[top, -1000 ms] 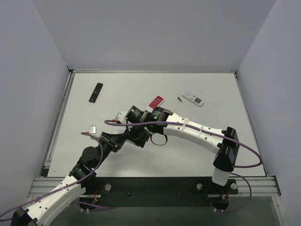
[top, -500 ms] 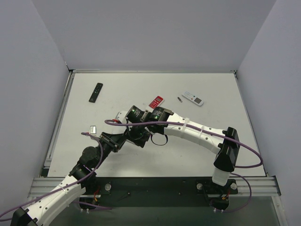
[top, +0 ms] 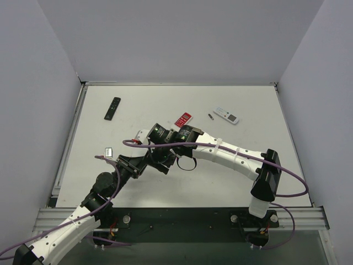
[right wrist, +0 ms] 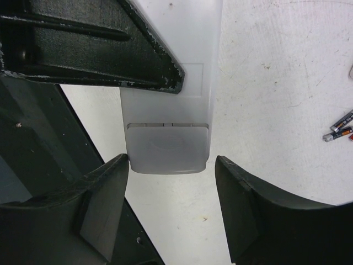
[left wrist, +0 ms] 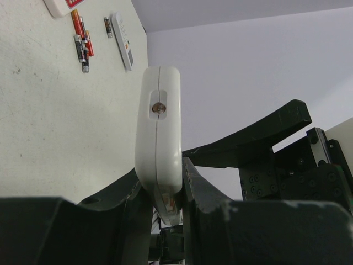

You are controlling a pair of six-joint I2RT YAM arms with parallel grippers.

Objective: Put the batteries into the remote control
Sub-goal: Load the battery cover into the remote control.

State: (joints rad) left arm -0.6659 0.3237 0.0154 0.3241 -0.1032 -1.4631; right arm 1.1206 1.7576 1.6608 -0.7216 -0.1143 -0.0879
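My left gripper (left wrist: 165, 185) is shut on the white remote control (left wrist: 159, 127) and holds it edge-on above the table. In the right wrist view the remote's plain back (right wrist: 168, 127) with its cover faces the camera. My right gripper (right wrist: 172, 165) is open, its fingers (right wrist: 105, 190) on either side of the remote's cover end; the left finger is at the corner, the right one apart. From above, both grippers (top: 157, 141) meet at the table's middle, with the remote (top: 142, 134) hidden under the right wrist. Several batteries (left wrist: 81, 41) lie on the table, also in the right wrist view (right wrist: 339, 128).
A red-and-white remote (top: 183, 118), a lone battery (top: 210, 116) and a second small white remote (top: 226, 115) lie at the back right. A slim black remote (top: 112, 107) lies at the back left. The left wrist's camera shows at the left. Walls surround the table.
Both wrists have hardly moved, with the remote between them. The right gripper has opened wider.
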